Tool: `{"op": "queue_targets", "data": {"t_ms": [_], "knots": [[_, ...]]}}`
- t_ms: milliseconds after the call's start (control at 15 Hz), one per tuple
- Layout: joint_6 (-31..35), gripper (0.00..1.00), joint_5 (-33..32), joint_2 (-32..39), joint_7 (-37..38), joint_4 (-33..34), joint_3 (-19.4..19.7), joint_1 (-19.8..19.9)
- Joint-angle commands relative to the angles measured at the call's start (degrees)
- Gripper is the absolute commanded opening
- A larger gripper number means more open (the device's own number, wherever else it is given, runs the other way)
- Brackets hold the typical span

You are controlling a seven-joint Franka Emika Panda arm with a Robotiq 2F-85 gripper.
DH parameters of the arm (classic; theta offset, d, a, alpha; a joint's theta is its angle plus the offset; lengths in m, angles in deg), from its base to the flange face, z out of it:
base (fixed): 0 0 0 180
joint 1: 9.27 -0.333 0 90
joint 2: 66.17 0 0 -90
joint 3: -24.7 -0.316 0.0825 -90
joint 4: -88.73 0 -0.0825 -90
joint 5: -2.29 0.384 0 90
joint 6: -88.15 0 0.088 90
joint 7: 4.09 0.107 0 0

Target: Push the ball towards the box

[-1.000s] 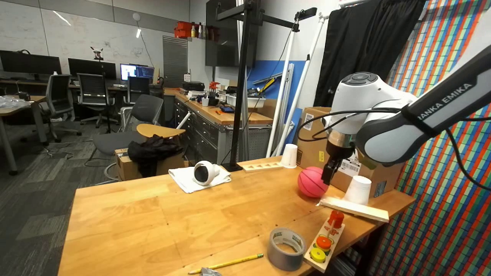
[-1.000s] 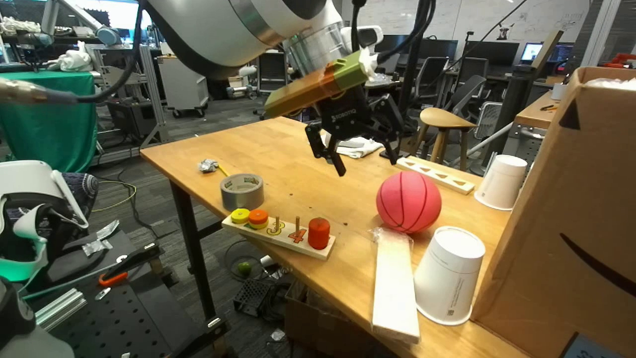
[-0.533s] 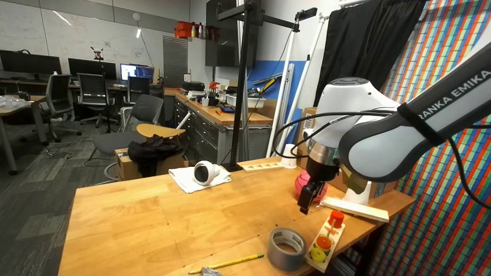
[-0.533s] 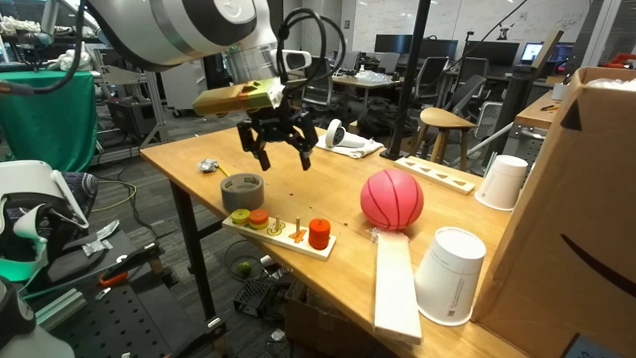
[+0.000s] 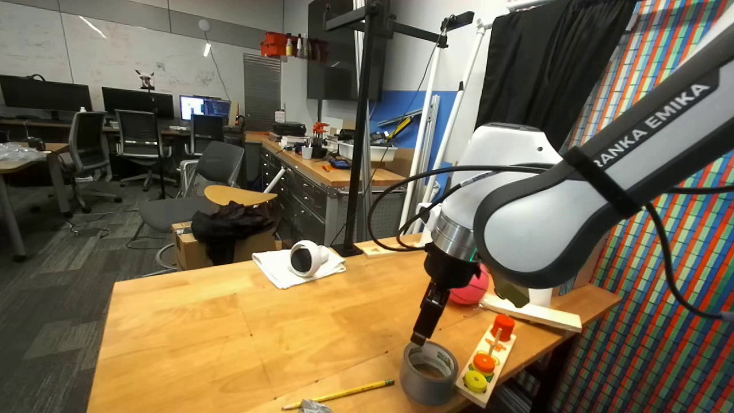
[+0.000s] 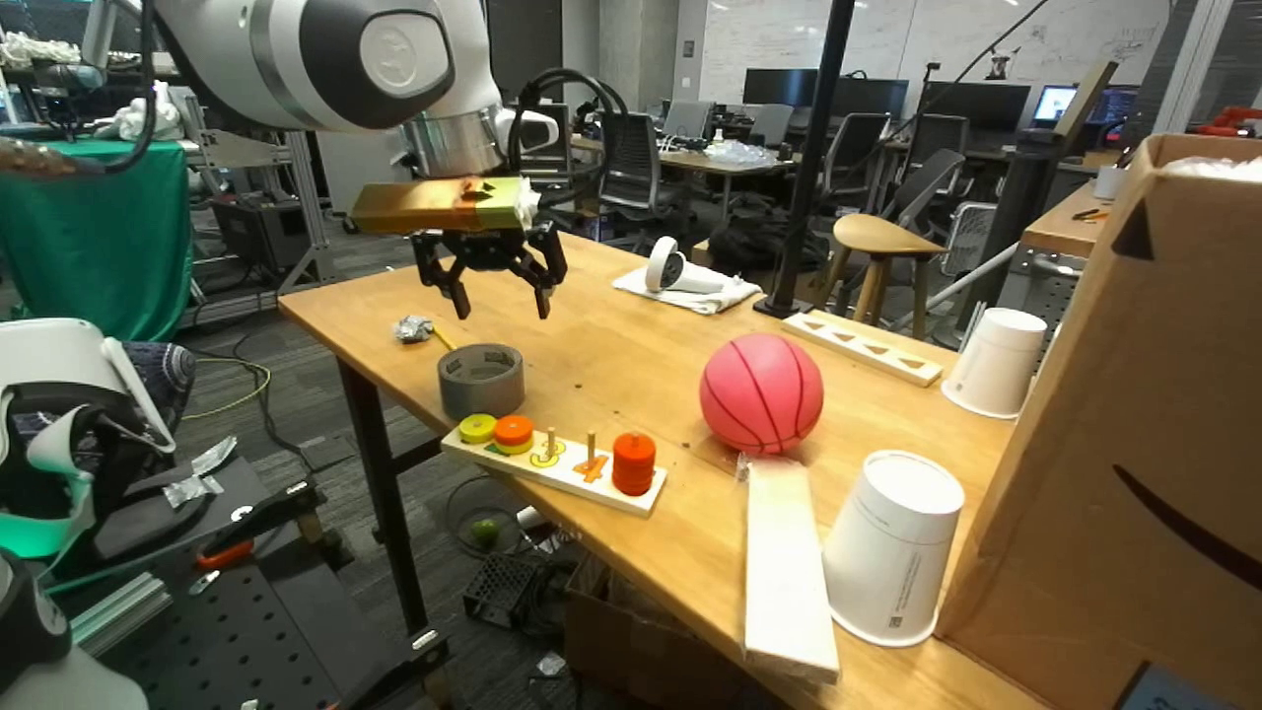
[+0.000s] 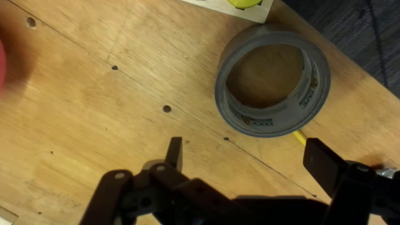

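Note:
The red-pink ball [image 6: 761, 392] with dark seam lines rests on the table, apart from the box, by the tip of the white plank. Its edge shows in the wrist view [image 7: 2, 64], and the arm partly covers it in an exterior view [image 5: 471, 291]. The large brown cardboard box [image 6: 1094, 444] stands at the table's end, beyond the ball and a cup. The arm hides most of it in an exterior view [image 5: 586, 268]. My gripper [image 6: 503, 308] is open and empty above the table, near the tape roll [image 6: 481, 383], well away from the ball on the side opposite the box.
An upturned white cup [image 6: 892, 547] and a white plank [image 6: 789, 567] lie between ball and box. Another cup [image 6: 994, 362] and a slotted wooden strip [image 6: 863, 347] are at the back. A peg toy [image 6: 562, 473] sits at the table edge. A pencil [image 5: 350, 391] lies near the tape.
My gripper has swung from above the ball to near the tape roll, away from the box, staying open. The ball has rolled slightly the same way, away from the box.

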Motion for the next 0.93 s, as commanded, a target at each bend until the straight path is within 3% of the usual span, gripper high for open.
{"op": "queue_targets", "data": {"t_ms": [0,133,400,667,867], "knots": [[0.8,1.00,9.2,2.6,-11.8,1.1,4.1,-1.9],[-0.2,1.00,9.4,4.6,-14.0,2.7,4.7,0.2],[-0.9,1.00,3.4,10.2,-11.5,8.6,4.7,6.5],[-3.1,1.00,-7.4,16.3,-4.6,18.1,5.1,12.7],[-7.0,1.00,-10.8,19.0,-1.2,24.7,5.9,15.2]]}}
